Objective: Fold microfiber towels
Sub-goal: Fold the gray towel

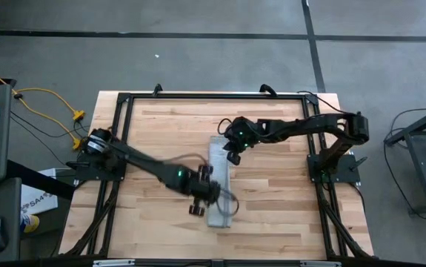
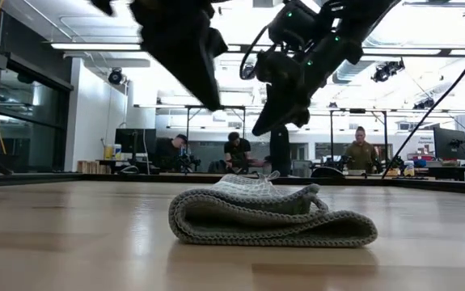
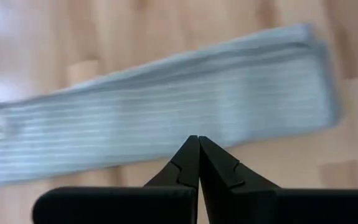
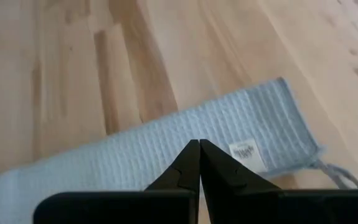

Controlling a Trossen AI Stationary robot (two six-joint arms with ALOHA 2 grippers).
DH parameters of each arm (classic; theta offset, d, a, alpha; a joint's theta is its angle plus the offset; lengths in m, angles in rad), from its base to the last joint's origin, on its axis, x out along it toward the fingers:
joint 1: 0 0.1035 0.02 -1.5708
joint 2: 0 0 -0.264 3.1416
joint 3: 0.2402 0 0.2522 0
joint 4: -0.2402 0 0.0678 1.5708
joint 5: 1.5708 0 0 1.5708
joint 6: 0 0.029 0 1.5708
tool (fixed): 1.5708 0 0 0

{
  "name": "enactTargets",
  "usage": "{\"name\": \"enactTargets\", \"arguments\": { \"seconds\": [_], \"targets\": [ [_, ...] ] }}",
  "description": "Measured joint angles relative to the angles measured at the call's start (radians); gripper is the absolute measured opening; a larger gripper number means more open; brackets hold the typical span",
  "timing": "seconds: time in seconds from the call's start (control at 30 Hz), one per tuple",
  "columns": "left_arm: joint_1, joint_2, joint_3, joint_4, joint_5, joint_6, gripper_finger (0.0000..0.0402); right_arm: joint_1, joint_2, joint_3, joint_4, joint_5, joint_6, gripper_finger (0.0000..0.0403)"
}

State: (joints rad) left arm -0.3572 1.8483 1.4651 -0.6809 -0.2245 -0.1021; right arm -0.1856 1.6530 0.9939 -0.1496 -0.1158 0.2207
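Observation:
The light grey-white microfiber towel lies folded into a long narrow strip at the table's middle, running from far to near. In the low view it shows as a flat stack of several layers. My left gripper is shut and hangs above the strip's near half, clear of it. My right gripper is shut and hangs above the strip's far end, also clear. A small white label and a thin loop show at that far end.
The towel rests on a bare wooden tabletop inside a black frame. Free wood lies on both sides of the strip. Several people sit at desks in the room beyond the table.

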Motion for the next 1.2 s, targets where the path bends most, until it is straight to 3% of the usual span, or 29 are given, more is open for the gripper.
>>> {"name": "enactTargets", "arguments": {
  "seconds": [0.13, 0.57, 0.9, 1.2],
  "targets": [
    [0.104, -0.042, -0.018, -0.039, 0.03, 0.07, 0.0, -0.06, -0.015, -0.004, -0.086, -0.058, 0.017, 0.0002],
    [0.559, -0.127, -0.244, 0.057, 0.506, 0.259, 0.0, -0.289, -0.014, -0.003, -0.115, -0.353, -0.066, 0.0002],
    [0.746, -0.127, -0.283, 0.113, 0.704, 0.391, 0.0, -0.361, -0.013, -0.002, -0.119, -0.408, -0.139, 0.0002],
    [0.837, -0.114, -0.282, 0.158, 0.772, 0.413, 0.0, -0.379, 0.069, -0.002, -0.008, -0.398, -0.112, 0.0002]
  ]
}}
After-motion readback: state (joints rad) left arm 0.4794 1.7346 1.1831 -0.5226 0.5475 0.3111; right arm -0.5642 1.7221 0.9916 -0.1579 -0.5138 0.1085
